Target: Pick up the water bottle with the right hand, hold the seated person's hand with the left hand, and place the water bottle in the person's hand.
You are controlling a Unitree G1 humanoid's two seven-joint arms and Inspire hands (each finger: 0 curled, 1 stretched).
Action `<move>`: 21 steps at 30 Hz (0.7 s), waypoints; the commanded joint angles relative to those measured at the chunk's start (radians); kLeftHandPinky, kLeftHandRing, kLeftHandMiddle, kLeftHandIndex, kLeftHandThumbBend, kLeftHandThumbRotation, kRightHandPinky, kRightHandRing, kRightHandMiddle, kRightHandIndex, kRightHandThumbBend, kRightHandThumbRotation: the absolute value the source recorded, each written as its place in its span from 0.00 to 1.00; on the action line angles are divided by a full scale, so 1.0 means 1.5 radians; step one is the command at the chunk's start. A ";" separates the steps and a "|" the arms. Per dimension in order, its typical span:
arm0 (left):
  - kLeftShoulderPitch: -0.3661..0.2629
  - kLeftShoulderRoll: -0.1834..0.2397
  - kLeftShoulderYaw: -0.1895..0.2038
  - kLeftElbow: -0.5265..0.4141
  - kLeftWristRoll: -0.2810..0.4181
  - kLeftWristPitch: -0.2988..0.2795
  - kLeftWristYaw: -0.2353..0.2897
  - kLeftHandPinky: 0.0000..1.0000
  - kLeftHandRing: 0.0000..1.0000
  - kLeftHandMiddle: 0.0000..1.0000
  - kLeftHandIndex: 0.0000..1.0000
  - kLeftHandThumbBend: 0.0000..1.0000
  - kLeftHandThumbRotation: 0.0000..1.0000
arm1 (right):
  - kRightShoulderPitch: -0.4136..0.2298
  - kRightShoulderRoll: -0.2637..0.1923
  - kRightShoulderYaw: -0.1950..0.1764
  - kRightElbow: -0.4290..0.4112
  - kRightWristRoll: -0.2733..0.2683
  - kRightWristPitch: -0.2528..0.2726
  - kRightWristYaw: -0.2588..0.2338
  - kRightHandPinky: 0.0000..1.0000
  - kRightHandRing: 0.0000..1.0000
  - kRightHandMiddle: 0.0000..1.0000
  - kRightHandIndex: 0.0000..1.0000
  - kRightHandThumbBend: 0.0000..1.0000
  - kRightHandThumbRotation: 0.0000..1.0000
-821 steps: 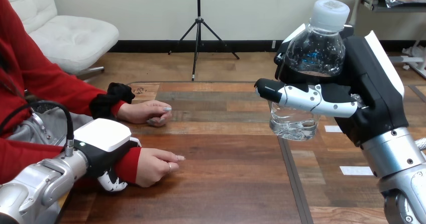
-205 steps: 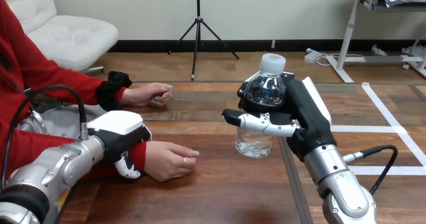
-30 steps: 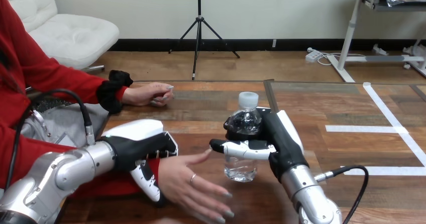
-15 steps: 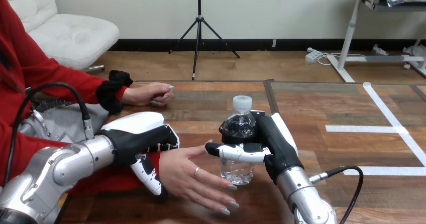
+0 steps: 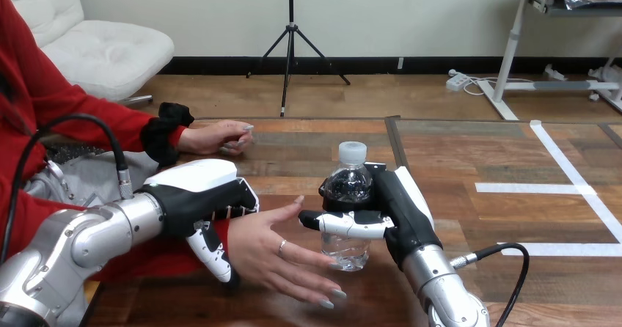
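A clear water bottle (image 5: 349, 206) with a white cap stands upright just above the wooden table (image 5: 308, 151), with my right hand (image 5: 389, 210) shut round its middle. At its left the person's near hand (image 5: 282, 257) is spread open, thumb up, its fingertips reaching the bottle's base. My left hand (image 5: 202, 202) is curled round that hand's wrist, at the red sleeve's cuff, with the thumb hanging down in front. The person's other hand (image 5: 220, 136) rests loosely closed on the table farther back.
White tape lines (image 5: 565, 188) cross the table's right part. A dark seam (image 5: 400, 151) runs front to back just behind my right hand. The person's red-sleeved arm lies along the table's left edge.
The bottle has come down a long way and closer to the person's open hand, whose thumb has risen toward it. My left hand has stayed on the wrist.
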 commanded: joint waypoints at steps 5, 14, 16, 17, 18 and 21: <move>-0.048 -0.003 0.029 -0.054 -0.022 -0.019 0.013 0.28 0.34 0.39 0.41 0.88 0.00 | -0.077 0.016 -0.005 -0.011 0.009 -0.034 -0.013 0.30 0.34 0.39 0.40 0.85 0.00; -0.049 -0.004 0.035 -0.054 -0.031 -0.031 0.020 0.27 0.32 0.38 0.40 0.90 0.00 | -0.080 0.016 -0.005 -0.006 0.007 -0.037 -0.014 0.29 0.34 0.39 0.40 0.85 0.00; -0.050 -0.002 0.035 -0.056 -0.028 -0.030 0.020 0.26 0.32 0.37 0.39 0.90 0.00 | -0.081 0.016 -0.006 -0.004 0.008 -0.039 -0.014 0.29 0.34 0.39 0.40 0.85 0.00; -0.050 -0.002 0.034 -0.059 -0.025 -0.027 0.020 0.26 0.32 0.37 0.39 0.90 0.00 | -0.081 0.016 -0.006 -0.003 0.008 -0.040 -0.014 0.29 0.34 0.39 0.40 0.85 0.00; -0.050 -0.001 0.034 -0.061 -0.023 -0.025 0.020 0.26 0.32 0.37 0.39 0.90 0.00 | -0.081 0.016 -0.006 -0.003 0.008 -0.040 -0.014 0.29 0.34 0.39 0.40 0.85 0.00; -0.053 0.000 0.035 -0.057 -0.025 -0.039 0.025 0.25 0.31 0.37 0.39 0.91 0.00 | -0.082 0.018 -0.006 -0.002 0.008 -0.037 -0.015 0.30 0.34 0.39 0.41 0.85 0.00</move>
